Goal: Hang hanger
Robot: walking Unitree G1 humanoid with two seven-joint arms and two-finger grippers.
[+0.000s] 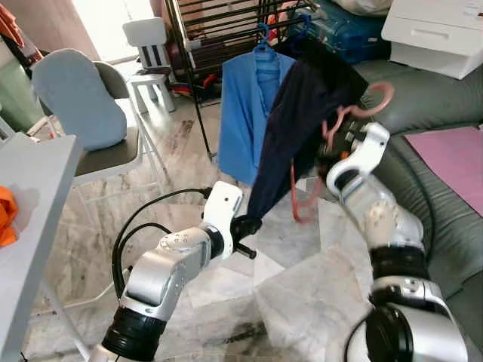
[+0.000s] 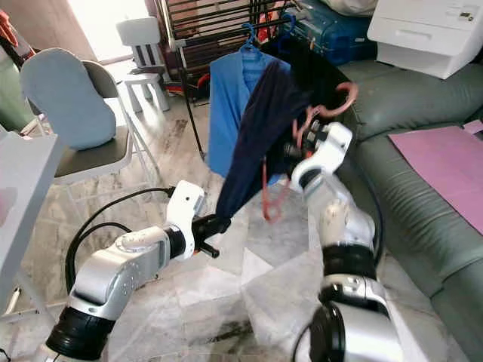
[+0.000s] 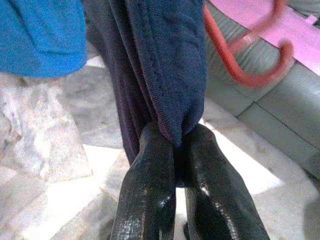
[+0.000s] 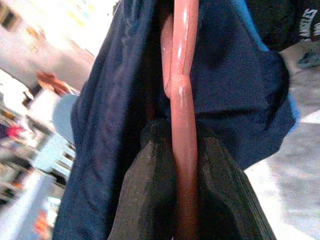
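Observation:
A pink plastic hanger (image 1: 355,113) carries a dark navy garment (image 1: 290,128) that drapes down and to the left. My right gripper (image 1: 330,154) is shut on the hanger's stem (image 4: 182,150), holding it up in front of the black clothes rack (image 1: 219,30). Lower down, my left gripper (image 1: 245,226) is shut on the garment's bottom hem (image 3: 172,120), pulling the cloth taut. The hanger's hook (image 2: 343,94) curls up to the right, apart from the rack.
A blue shirt (image 1: 245,113) hangs on a blue hanger from the rack. A grey-green sofa (image 1: 438,188) with a pink sheet (image 1: 456,158) lies right. A chair with a blue cushion (image 1: 79,98) and a grey table (image 1: 30,219) stand left. Marble floor lies below.

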